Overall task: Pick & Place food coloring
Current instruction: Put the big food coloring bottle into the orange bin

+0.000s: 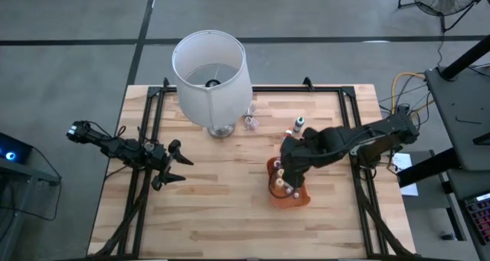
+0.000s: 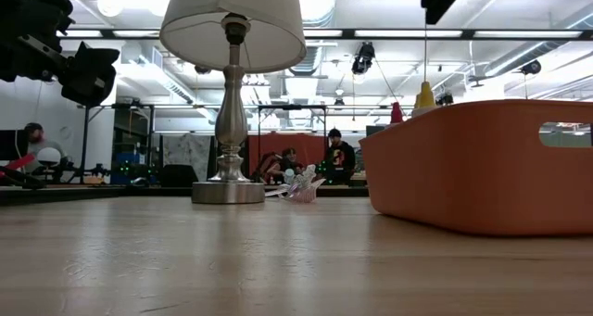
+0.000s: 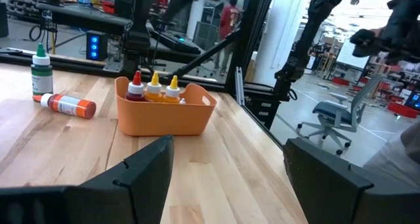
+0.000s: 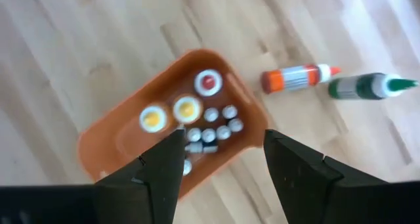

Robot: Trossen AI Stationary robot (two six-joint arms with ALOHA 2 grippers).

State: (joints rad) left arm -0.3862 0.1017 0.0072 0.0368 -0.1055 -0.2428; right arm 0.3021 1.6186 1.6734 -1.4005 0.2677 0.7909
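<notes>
Food coloring bottles stand in an orange tray (image 4: 131, 152): one red-topped (image 4: 208, 82), two yellow-topped (image 4: 186, 109), and several tiny white-capped ones (image 4: 213, 127). On the wood beyond the tray, a green-capped bottle (image 3: 41, 69) stands upright on its base and an orange-labelled bottle (image 3: 65, 104) lies on its side. My right gripper (image 4: 223, 152) hangs open above the tray (image 1: 289, 194), pointing steeply down, with nothing between its fingers. My left gripper (image 1: 174, 165) waits open at the table's left, pointing level toward the tray (image 3: 164, 112).
A tall lamp with a white shade (image 1: 210, 70) stands at the far middle of the table on a metal base (image 2: 228, 192). Small clear items (image 1: 251, 122) lie beside that base. Bare wood stretches between my left gripper and the tray. People show in the room behind.
</notes>
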